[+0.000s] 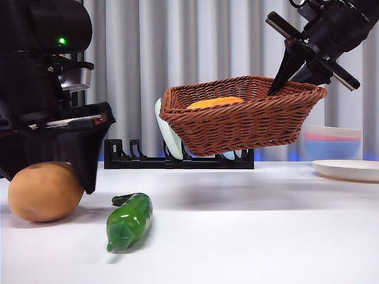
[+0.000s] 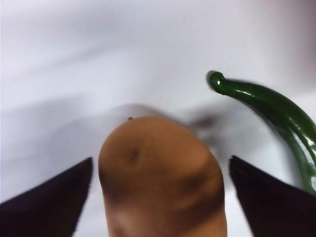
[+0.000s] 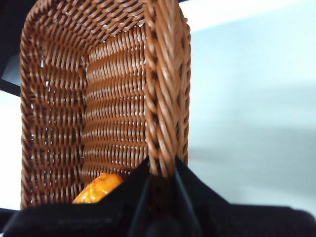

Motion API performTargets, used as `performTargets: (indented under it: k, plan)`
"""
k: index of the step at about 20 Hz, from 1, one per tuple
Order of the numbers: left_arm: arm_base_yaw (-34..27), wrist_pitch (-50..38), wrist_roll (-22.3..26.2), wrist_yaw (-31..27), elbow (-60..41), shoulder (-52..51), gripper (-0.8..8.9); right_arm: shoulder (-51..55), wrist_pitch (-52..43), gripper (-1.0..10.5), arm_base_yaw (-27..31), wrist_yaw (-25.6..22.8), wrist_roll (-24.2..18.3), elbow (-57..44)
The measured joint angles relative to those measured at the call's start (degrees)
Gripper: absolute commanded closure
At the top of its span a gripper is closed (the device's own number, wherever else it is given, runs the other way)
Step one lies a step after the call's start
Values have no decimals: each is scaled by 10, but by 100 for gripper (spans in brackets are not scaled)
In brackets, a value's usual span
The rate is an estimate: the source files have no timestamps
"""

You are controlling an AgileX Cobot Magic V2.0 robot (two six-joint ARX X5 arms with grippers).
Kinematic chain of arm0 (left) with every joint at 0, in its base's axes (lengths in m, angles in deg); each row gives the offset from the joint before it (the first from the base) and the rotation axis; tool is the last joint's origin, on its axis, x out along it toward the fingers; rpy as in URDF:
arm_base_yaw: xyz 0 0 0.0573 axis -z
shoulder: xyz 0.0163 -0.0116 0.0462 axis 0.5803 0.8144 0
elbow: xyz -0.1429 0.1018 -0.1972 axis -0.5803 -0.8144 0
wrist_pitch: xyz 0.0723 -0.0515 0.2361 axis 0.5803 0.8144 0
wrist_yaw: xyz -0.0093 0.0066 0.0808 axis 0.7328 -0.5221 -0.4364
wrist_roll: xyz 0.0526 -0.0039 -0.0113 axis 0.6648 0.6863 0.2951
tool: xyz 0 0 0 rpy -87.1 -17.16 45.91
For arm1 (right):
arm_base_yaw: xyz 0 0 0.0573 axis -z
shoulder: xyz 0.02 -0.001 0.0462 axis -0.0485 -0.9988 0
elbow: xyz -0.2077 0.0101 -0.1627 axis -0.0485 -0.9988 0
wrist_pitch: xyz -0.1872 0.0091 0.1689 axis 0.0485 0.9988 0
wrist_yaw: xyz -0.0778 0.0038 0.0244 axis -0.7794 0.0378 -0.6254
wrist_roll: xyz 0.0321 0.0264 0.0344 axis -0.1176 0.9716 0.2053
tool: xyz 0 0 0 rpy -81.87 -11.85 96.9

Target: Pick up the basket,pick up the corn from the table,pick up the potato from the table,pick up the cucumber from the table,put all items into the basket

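Observation:
The woven brown basket (image 1: 243, 121) hangs tilted above the table, and my right gripper (image 1: 283, 74) is shut on its braided rim (image 3: 163, 98) at the right end. The orange-yellow corn (image 1: 216, 102) lies inside the basket (image 3: 98, 187). The tan potato (image 1: 44, 192) rests on the table at the left, and my left gripper (image 2: 161, 159) is down over it, open, with one jaw on each side of the potato (image 2: 163, 182). The glossy green cucumber (image 1: 129, 220) lies on the table just right of the potato, and its stem end shows in the left wrist view (image 2: 276, 111).
A black dish rack (image 1: 124, 155) with a pale plate (image 1: 167, 137) stands at the back, behind the basket. Stacked bowls (image 1: 333, 142) and a white plate (image 1: 349, 170) sit at the right edge. A grey curtain closes the back.

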Motion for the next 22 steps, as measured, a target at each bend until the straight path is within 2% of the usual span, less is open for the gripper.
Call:
performTargets:
  k: [5,7,9,11,13,16,22]
  plan:
    - [0,27,8,4,0,-34,821,0,0,954,0,0,0,0]
    - [0,69,10,22,7,-104,821,0,2,954,0,0,0,0]
    - [5,108,6,68,49,-204,821,0,5,954,-2,0,0,0]
    - [22,79,-4,87,106,-295,821,0,8,954,-12,-1,0,0]
    - [33,29,-6,90,160,-330,821,0,9,954,-33,-2,0,0]
    - [34,-23,-6,74,196,-286,821,0,13,953,-82,-1,0,0]
    - [36,-74,6,46,186,-79,821,0,14,953,-152,2,0,0]
